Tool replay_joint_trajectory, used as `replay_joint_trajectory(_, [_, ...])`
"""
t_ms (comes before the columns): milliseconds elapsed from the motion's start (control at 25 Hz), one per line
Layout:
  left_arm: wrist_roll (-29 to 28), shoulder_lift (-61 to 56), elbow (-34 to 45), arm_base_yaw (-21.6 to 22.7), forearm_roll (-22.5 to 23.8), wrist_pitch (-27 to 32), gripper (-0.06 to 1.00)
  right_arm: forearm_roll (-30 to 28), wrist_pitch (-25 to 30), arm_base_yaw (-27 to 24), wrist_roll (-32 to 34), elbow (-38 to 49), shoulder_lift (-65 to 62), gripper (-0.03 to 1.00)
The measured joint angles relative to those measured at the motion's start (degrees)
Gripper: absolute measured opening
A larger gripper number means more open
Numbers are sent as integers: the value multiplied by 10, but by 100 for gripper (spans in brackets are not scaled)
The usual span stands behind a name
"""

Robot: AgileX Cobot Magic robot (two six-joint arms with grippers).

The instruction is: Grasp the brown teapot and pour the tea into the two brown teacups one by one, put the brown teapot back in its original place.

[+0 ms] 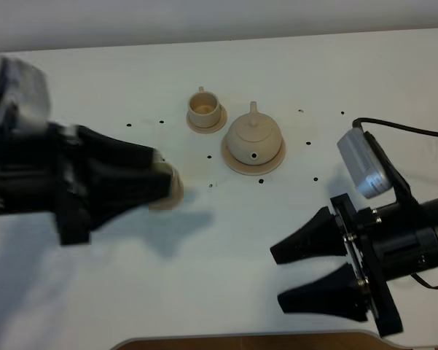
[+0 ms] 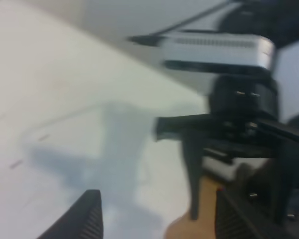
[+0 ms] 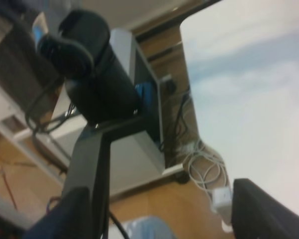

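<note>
Brown teapot (image 1: 254,138) on wide saucer (image 1: 239,168), 1 o'clock from tabletop (image 1: 226,240) centre. Ceramic: stiff, slick, fragile, weighty if full; grip loop handle. Right pincer (image 1: 295,272) spread, empty; left pincer (image 2: 159,221) likewise.

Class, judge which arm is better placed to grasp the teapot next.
Probably right: the right gripper is open with nothing between it and the teapot; the left gripper hangs over a teacup.

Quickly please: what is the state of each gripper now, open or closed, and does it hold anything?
Left gripper: open, holding nothing.
Right gripper: open, holding nothing.
</note>
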Motion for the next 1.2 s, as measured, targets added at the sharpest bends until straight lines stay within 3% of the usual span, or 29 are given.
replay_joint_trajectory(160, [-300, -96, -33, 1, 255, -18, 53, 47, -42, 0, 9, 0, 0, 59])
replay_joint_trajectory(240, [-430, -141, -30, 1, 398, -3, 53, 60, -61, 0, 20, -6, 0, 59])
replay_joint_trajectory(320, [-552, -187, -18, 1, 513, 23, 53, 66, -79, 0, 48, -22, 1, 59])
replay_joint_trajectory(400, [-635, -227, -1, 2, 615, 53, 53, 67, -101, 0, 90, -47, 1, 59])
replay_joint_trajectory(480, [-685, -267, 23, 2, 679, 79, 53, 67, -120, 0, 122, -74, 2, 59])
replay_joint_trajectory(640, [-709, -340, 76, 2, 731, 101, 53, 66, -130, 0, 174, -132, 2, 59])
replay_joint_trajectory(800, [-710, -405, 121, 2, 737, 99, 53, 40, -133, 0, 233, -195, 2, 59])
replay_joint_trajectory(1200, [-705, -498, 132, 2, 754, 85, 53, -40, -136, 0, 361, -337, 2, 59])
